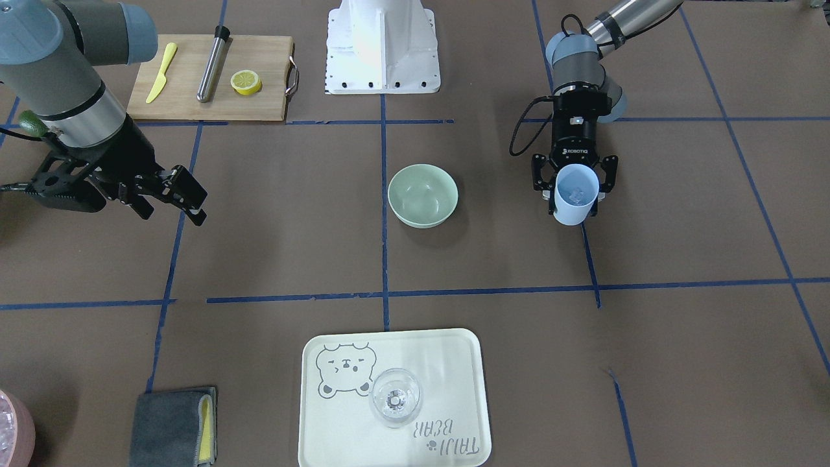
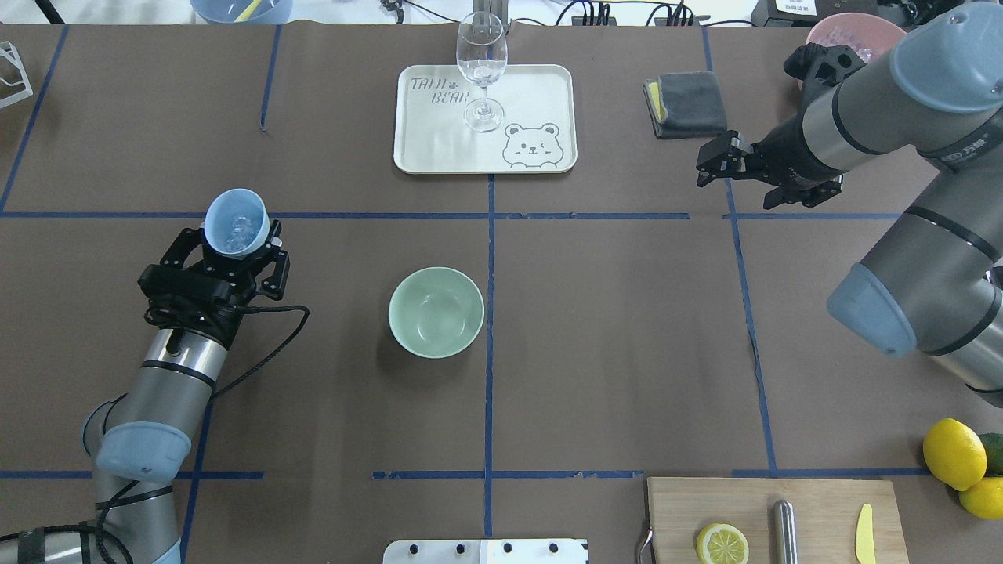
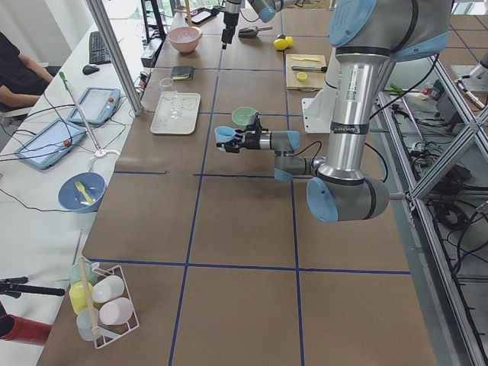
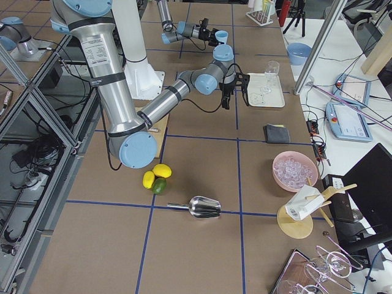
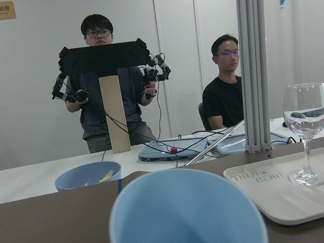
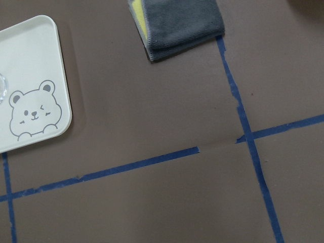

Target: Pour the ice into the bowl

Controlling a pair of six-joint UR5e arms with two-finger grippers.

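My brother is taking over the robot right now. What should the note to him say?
Left gripper: shut on the blue cup, held upright off to one side of the bowl. The ice is inside the cup.
Right gripper: open and empty, hovering near the grey cloth.
Bowl: empty, on the table between the arms.
Done: cup with ice is gripped.
Left: carry it over the bowl and tip the ice in.

Bowl (image 2: pixel 436 312) sits mid-table. Cup (image 2: pixel 236 215) is in L gripper (image 2: pixel 233 249), left of bowl, w/ ice (image 2: pixel 237 229) prob. inside. Tray (image 2: pixel 541 94) lies beyond bowl, glass (image 2: pixel 481 70) on it. Cloth (image 2: pixel 689 106) lies right of tray.
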